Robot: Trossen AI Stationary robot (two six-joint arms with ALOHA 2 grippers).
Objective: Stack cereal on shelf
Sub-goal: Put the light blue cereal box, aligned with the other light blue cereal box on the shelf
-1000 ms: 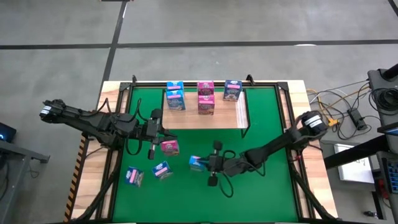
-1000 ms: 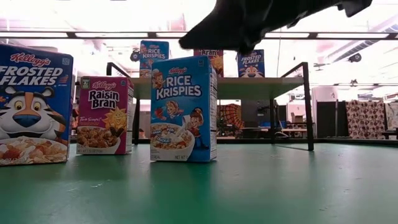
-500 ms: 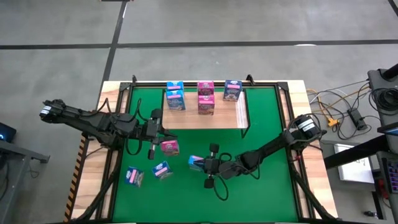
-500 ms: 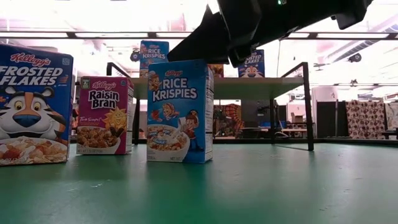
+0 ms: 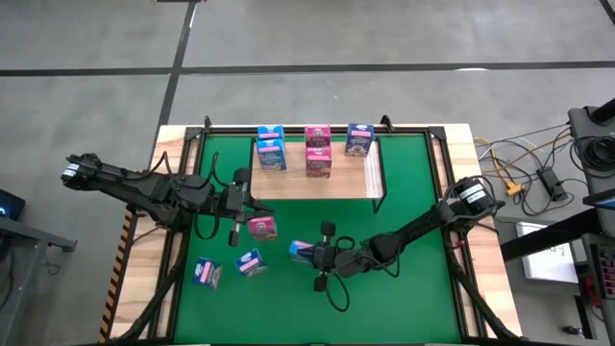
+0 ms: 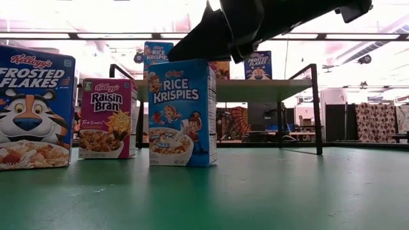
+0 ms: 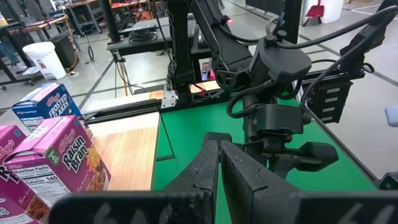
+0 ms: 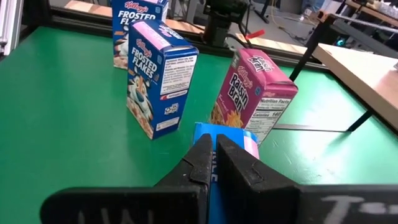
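A light blue cereal box (image 5: 302, 252) stands upright on the green mat; it also shows in the low view (image 6: 181, 112). My right gripper (image 5: 317, 255) is shut, level, right beside it on the side toward the table's right. A pink box (image 5: 261, 227) and two dark blue boxes (image 5: 250, 261) (image 5: 206, 274) stand on the mat. My left gripper (image 5: 248, 205) is shut and empty, just left of the pink box. The shelf (image 5: 317, 185) at the back holds two light blue boxes (image 5: 271, 144), two pink ones (image 5: 318, 149) and a dark blue one (image 5: 358, 140). My right gripper has its shut fingertips (image 8: 204, 146) against the light blue box's upper edge (image 8: 231, 132), on the side facing the table's right. The fingers come level from the table's right. The box stands upright with its bottom on the mat.
The shelf's black frame posts (image 6: 315, 108) stand at the back of the mat. The shelf board has bare wood in front of its boxes (image 5: 327, 187). Cables and gear (image 5: 538, 178) lie beyond the table's right edge. The mat's near right part is open (image 5: 404, 298).
My right gripper has gone a little toward the table's left. The light blue box has slid along the mat that way with it, staying upright and turning slightly.
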